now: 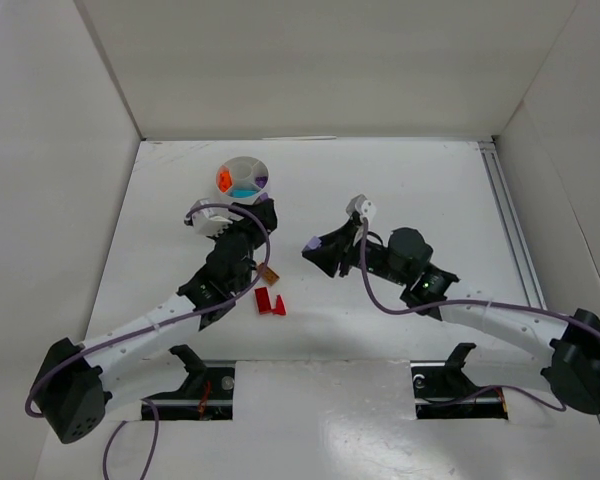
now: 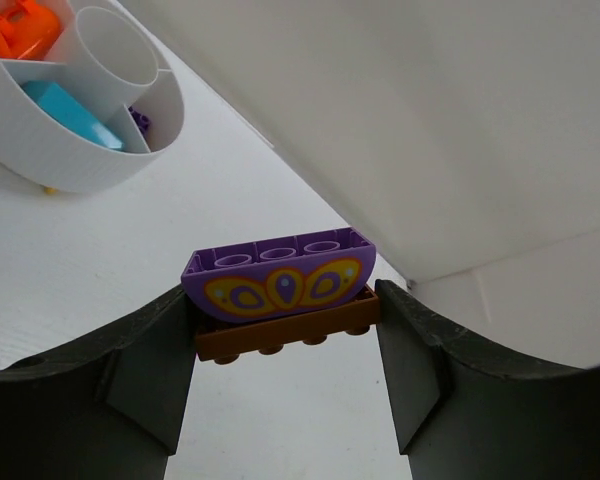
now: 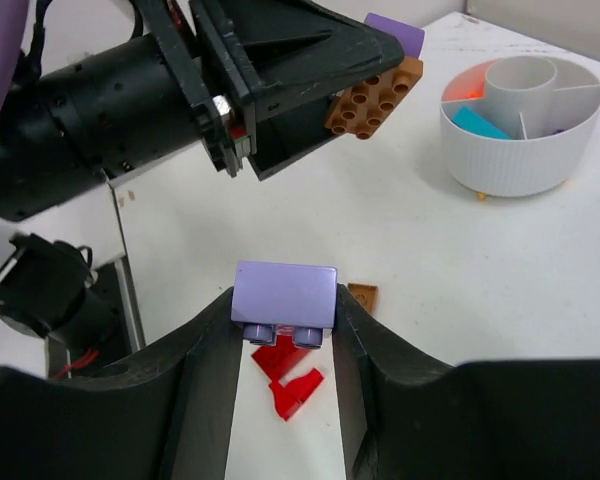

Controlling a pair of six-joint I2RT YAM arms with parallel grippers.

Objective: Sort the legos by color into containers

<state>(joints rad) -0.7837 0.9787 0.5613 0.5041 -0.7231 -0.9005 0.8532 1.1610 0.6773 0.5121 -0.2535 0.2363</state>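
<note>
The left gripper [image 2: 282,305] is clamped on a purple and brown stack [image 2: 278,290]. Only its wrist camera shows the glossy curved purple top with 3 round hollows and a yellow petal print, seated on a flat brown plate. At 10 o'clock in that view sits the white dish [image 2: 75,165], a smooth plastic ring with a round central well and thin dividers. An orange piece [image 2: 20,30], a teal brick [image 2: 70,112] and a purple piece [image 2: 140,122] each lie in a separate compartment.

From above, the dish lies at 12 o'clock of the left gripper, and the held bricks are too small to make out. 2 red pieces [image 1: 270,302] lie on the white table [image 1: 380,330] between the arms.

The right gripper [image 3: 285,315] is closed on a lilac brick [image 3: 285,290], which has a matte flat face and 2 studs pointing down. Only this wrist view shows the red pieces at 6 o'clock beneath it and a small brown tile [image 3: 363,295] at 3 o'clock. It also shows 2 rows of studs under the stack at 12 o'clock and the dish's ribbed outer wall at 2 o'clock.
</note>
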